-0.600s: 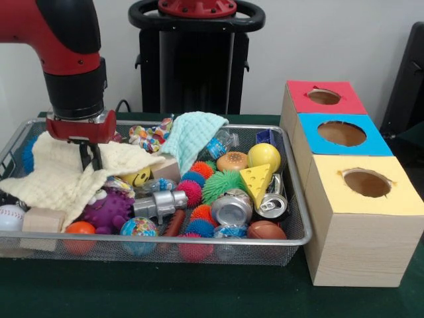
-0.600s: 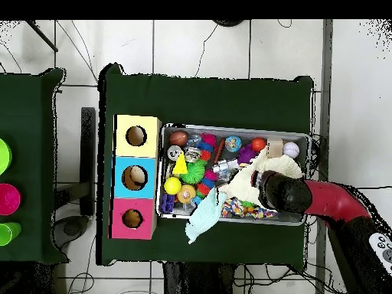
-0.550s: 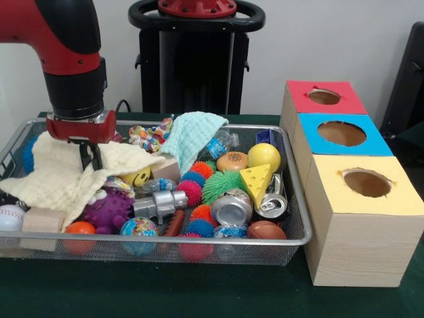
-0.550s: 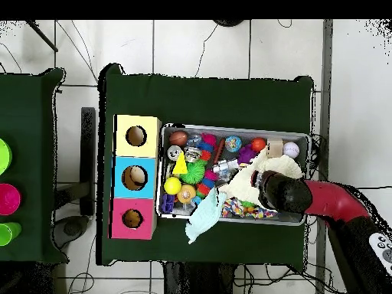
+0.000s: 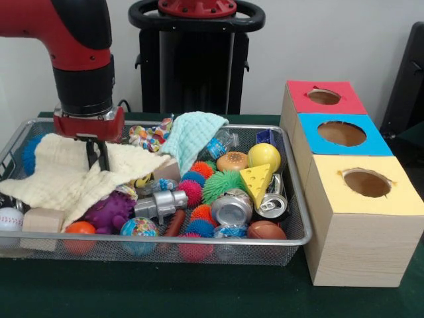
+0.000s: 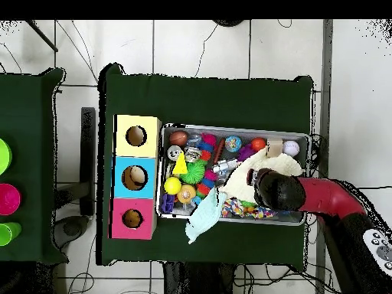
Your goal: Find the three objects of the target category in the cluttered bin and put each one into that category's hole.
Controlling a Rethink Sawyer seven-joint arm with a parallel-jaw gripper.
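My gripper (image 5: pixel 97 158) hangs over the left part of the wire bin (image 5: pixel 199 242), its two fingers pinched together on a cream cloth (image 5: pixel 59 180). The cloth is pulled up into a peak at the fingers and drapes over the toys on the left. A teal cloth (image 5: pixel 192 135) lies over the bin's far rim. On the right stand three boxes with round holes on top: red (image 5: pixel 298 94), blue (image 5: pixel 310 136) and yellow (image 5: pixel 341 200). In the overhead view my arm (image 6: pixel 276 190) covers the gripper, and the cream cloth (image 6: pixel 241 178) spreads beside it.
The bin holds a cheese wedge (image 5: pixel 257 183), a yellow ball (image 5: pixel 265 156), a burger toy (image 5: pixel 232 161), crushed cans (image 5: pixel 232 209), spiky balls (image 5: pixel 222 184), a purple spiky toy (image 5: pixel 109 211), a baseball (image 5: pixel 9 217), a wooden block (image 5: pixel 43 220) and a small football (image 5: pixel 266 230).
My gripper has shifted a little to the right in the front view, dragging the cream cloth with it. The cloth now covers most of the yellow smiley ball.
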